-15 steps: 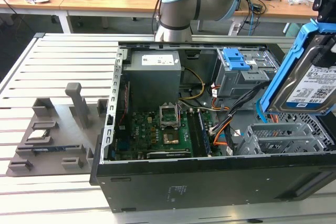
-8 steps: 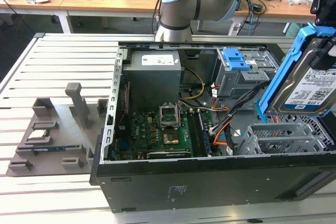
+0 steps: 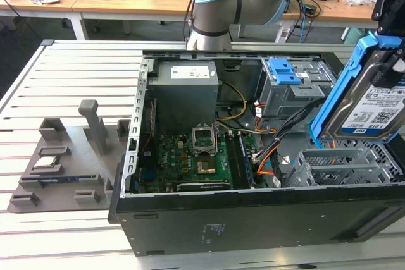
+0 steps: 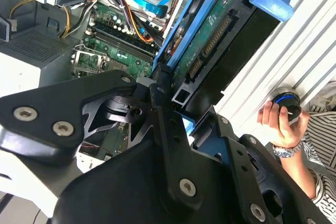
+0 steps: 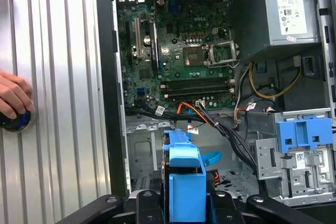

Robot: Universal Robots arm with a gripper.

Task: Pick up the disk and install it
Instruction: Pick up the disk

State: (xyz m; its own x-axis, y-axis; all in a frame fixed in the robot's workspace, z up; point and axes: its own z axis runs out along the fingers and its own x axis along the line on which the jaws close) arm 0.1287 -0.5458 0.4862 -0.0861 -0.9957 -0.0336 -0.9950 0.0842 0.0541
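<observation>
— What do we have, starting at the exterior view's left?

— The grey fixture (image 3: 63, 162) sits on the slatted surface (image 3: 38, 80). Next comes the open computer case (image 3: 253, 222), with its motherboard (image 3: 190, 156) bare.

— And the disk?

— It is at the far right of the frame. The disk (image 3: 370, 102) hangs tilted in the air above the metal drive cage (image 3: 342, 165), apart from it. In the first wrist view our pincer (image 5: 186, 200) is clamped on the disk's blue bracket.

— What worries us?

— We hold it by one end, so it could swing or slip. The tilt could jam a bracket corner on the cage rim. The loose cables (image 3: 269, 150) beside the cage could also get pinched underneath.
</observation>
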